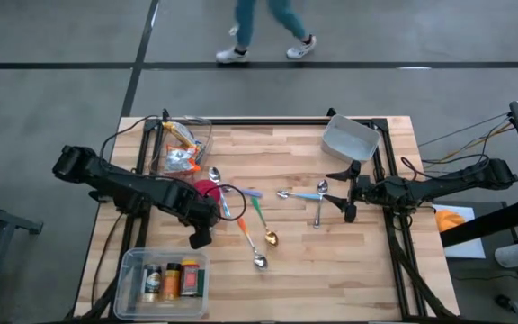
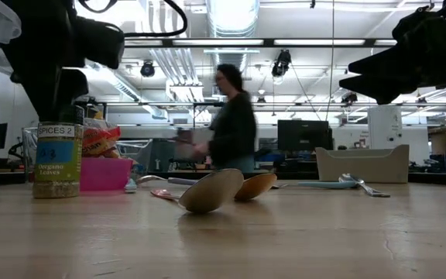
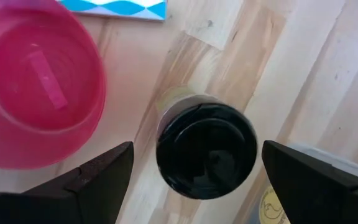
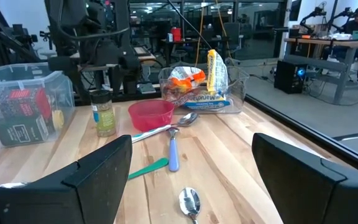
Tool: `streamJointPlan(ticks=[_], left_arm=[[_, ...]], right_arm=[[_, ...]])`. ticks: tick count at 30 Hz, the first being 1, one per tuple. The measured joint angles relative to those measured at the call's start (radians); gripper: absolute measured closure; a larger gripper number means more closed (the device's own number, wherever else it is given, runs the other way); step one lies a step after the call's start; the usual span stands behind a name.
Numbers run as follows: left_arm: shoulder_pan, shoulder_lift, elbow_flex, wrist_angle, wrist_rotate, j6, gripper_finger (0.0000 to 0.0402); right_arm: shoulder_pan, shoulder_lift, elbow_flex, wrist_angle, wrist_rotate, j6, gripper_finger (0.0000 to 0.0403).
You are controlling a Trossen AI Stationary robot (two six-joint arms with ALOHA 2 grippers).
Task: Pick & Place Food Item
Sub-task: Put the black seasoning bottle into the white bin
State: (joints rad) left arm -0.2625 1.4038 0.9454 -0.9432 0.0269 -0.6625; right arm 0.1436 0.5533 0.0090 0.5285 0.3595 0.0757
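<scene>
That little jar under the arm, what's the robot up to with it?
The left gripper hangs open directly above a spice jar with a black lid, standing upright on the wooden table beside a pink bowl. It has not gripped the jar. A clear bin holding more jars sits near the table's front edge. The right gripper waits open on the other side, near some spoons. A person walks past behind.

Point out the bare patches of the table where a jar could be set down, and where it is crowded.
Free: the near strip between the spice bin and the table's right edge, and the far middle between the snack bin and the grey tray. Crowded: the centre, with spoons, pink bowl, spice jar and left gripper.
</scene>
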Motion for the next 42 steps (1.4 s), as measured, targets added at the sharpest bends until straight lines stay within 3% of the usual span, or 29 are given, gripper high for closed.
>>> streamJointPlan(ticks=[12, 28, 37, 42], left_arm=[[0.029, -0.001, -0.004, 0.024, -0.023, 0.058, 0.0053], [0.031, -0.002, -0.004, 0.022, -0.029, 0.061, 0.021], [0.031, -0.002, -0.004, 0.022, -0.029, 0.062, 0.0195], [0.031, -0.002, -0.004, 0.022, -0.029, 0.061, 0.0211]], right_arm=[[0.0, 0.0, 0.0, 0.0, 0.0, -0.005, 0.0074], [0.0, 0.0, 0.0, 0.0, 0.0, -0.004, 0.0074], [0.0, 0.0, 0.0, 0.0, 0.0, -0.005, 0.0074], [0.0, 0.0, 0.0, 0.0, 0.0, 0.0, 0.0074]])
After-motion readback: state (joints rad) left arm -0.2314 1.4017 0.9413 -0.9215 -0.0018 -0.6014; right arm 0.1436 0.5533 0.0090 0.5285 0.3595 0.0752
